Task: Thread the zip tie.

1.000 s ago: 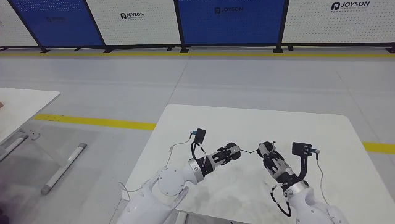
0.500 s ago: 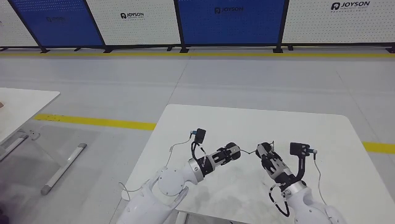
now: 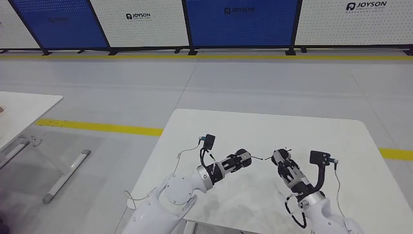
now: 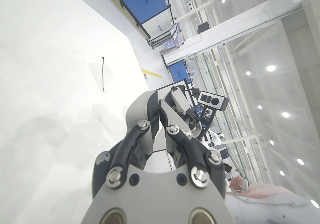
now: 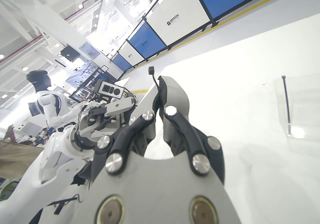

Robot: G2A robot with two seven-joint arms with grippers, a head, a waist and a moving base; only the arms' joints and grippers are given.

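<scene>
- Right gripper (image 5: 160, 85) was seen closed on the zip tie (image 5: 153, 76), whose head poked out beyond it, above the middle of the bench (image 3: 335, 137).
- Left gripper (image 4: 158, 100) was closed on what was judged the tie's tail, pointed lengthwise at that head from just beside it.

A white table (image 3: 258, 124) stands before pegboard panels (image 3: 239, 8).
</scene>
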